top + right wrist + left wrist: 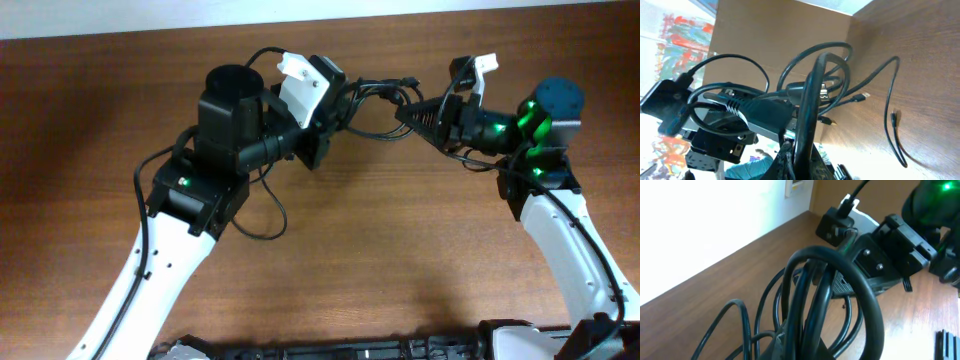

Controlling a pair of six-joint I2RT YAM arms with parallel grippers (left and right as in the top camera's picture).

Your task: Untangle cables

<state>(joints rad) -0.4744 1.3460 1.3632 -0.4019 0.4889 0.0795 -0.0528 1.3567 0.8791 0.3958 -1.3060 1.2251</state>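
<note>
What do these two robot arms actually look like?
The left arm and the right arm each have a long white shell low down, then chunky black joints. Small green lights glow on the joints, brightest on the right. Thin black wires run along both. A round cap tops one joint: black on the left, bluish on the right. Near the wrists sit white brackets.

Left arm (205,185): white lower link, blocky black joint housings, black cylindrical cap (232,88), small green light (183,182), white wrist plate (303,86), thin black wire (272,215) looping beside it.

Right arm (548,195): white link edged by a black wire, round blue cap (557,98), green lights (530,125) on black joints (brightly glowing).

Right tool (408,114): black, tapered, two silver screw heads (866,252).
</note>
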